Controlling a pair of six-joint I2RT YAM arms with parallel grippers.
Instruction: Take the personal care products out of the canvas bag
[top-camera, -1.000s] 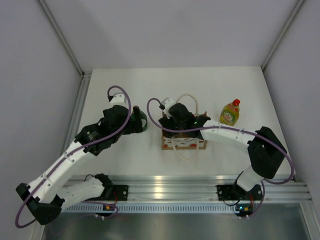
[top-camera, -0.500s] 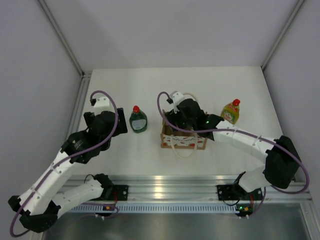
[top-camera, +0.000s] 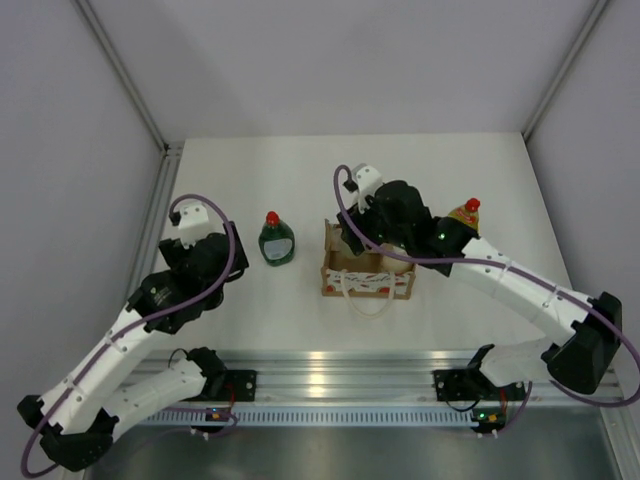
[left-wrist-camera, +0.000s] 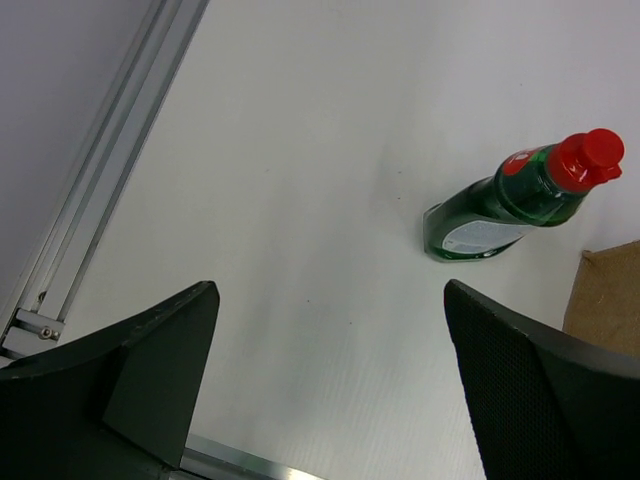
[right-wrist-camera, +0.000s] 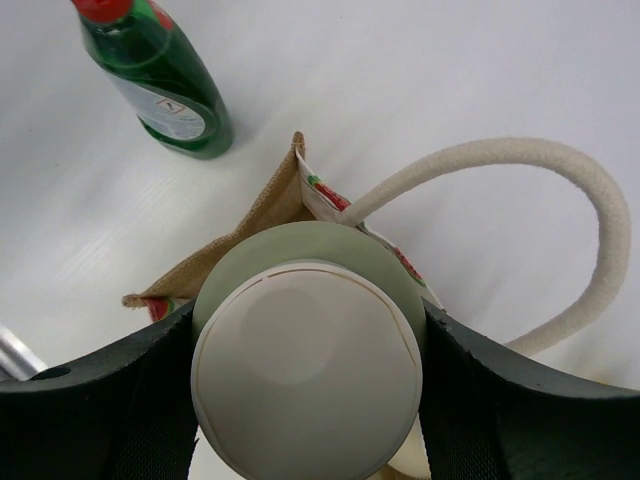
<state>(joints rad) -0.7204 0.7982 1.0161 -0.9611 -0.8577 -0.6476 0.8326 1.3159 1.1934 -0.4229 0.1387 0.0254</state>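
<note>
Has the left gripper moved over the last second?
Yes. The left gripper has backed away leftward from the dark green bottle, toward the aluminium side rail, and is now open and empty.

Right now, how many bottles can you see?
3: green bottle left of the bag, yellow bottle right of it, pale bottle in the right claw. More may hide inside.

Left arm (top-camera: 115, 345) and right arm (top-camera: 520, 285): white link shells, black joint housings. One purple cable (top-camera: 200, 197) loops along each arm. Black bases (top-camera: 215, 380) carry small red, yellow and green indicator lights. Left gripper fingers (left-wrist-camera: 540, 400): matte black, inner faces finely dimpled.
</note>
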